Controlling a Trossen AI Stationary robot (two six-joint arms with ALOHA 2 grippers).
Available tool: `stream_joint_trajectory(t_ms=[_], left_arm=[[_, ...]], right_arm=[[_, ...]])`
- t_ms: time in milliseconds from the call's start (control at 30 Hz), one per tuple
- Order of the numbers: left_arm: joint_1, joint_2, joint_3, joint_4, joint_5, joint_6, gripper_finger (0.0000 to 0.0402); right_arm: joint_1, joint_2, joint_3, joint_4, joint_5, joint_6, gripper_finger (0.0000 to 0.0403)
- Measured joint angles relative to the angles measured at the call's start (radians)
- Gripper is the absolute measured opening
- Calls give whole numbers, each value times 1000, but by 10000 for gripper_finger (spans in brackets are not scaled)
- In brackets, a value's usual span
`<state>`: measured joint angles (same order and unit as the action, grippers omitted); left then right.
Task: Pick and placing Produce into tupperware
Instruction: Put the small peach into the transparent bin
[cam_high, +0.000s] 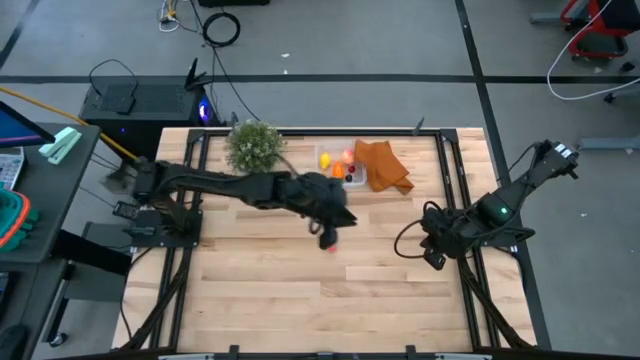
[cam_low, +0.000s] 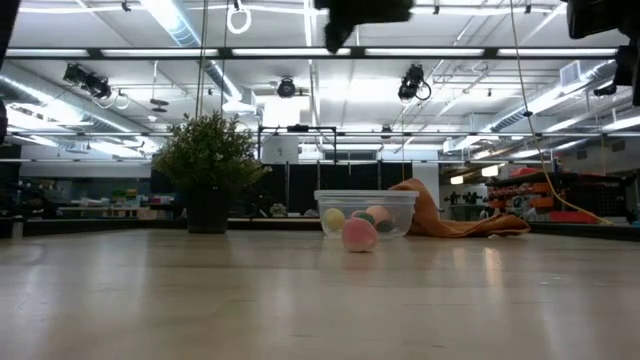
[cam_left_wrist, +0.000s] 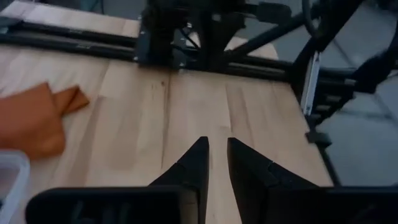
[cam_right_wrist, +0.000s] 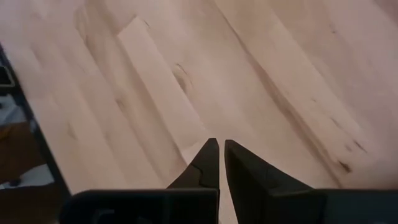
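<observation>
- Clear tupperware (cam_low: 366, 212) sits mid-table, well back from the camera, no lid on it
- Inside you can make out a yellow lemon (cam_low: 333, 219) on the left and a pink-ish fruit (cam_low: 378, 215) next to it, plus something dark low down that's too small to tell
- One pink-red fruit (cam_low: 359, 235) is out on the wooden table (cam_low: 300, 300), right in front of the box
- Bushy green plant (cam_low: 209, 160) off to the left
- Orange cloth (cam_low: 450, 218) heaped just right of the box
- Dark bits of arm poke in along the top edge

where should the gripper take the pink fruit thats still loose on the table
Across its widest middle, coming straight down from above. The pink fruit is a small ball resting on the table, apart from the tupperware behind it, so a side approach would likely roll it.
</observation>
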<state>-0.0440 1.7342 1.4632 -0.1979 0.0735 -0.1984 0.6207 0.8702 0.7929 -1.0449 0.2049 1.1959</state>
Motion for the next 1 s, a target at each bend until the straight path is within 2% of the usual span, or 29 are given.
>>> stream_joint_trajectory(t_ms=[233,400,600,1000], left_arm=[[14,172,273,-308,-11,81,82],[20,264,401,-483,-11,118,90],[7,314,410,-548,-10,126,120],[-32,444,410,-633,-27,184,226]], right_arm=[[39,-2,0,-35,62,-2,0],[39,-2,0,-41,73,-11,0],[39,-2,0,-43,74,-11,0],[39,-2,0,-54,73,-11,1]])
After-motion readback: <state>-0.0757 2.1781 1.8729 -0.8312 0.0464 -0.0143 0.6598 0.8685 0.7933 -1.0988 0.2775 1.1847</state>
